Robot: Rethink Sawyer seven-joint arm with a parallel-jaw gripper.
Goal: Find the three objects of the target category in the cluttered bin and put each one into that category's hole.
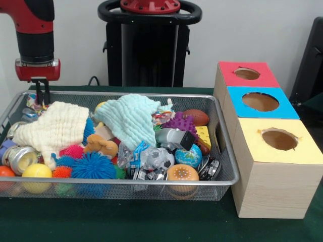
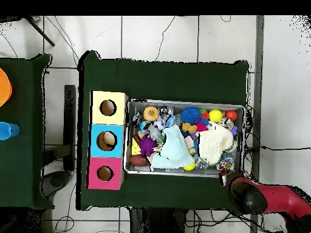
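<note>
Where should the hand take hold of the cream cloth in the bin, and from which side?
Best from above, at the raised, bunched middle of the cream cloth. It lies draped over the toys as the top layer, so its folds stand free to pinch, while its edges hang down among the spiky balls and the cans. The hand hangs near the bin's far corner.

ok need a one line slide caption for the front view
Sawyer gripper poised over the far corner of a cluttered wire bin beside three colour-topped hole boxes.

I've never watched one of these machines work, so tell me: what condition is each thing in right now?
gripper: lowered at the bin's corner, holding a multicoloured toy
wire bin: crammed full
cream cloth: rumpled, draped over toys
pale blue cloth: rumpled, draped over toys
red, blue, yellow hole boxes: holes open
</note>
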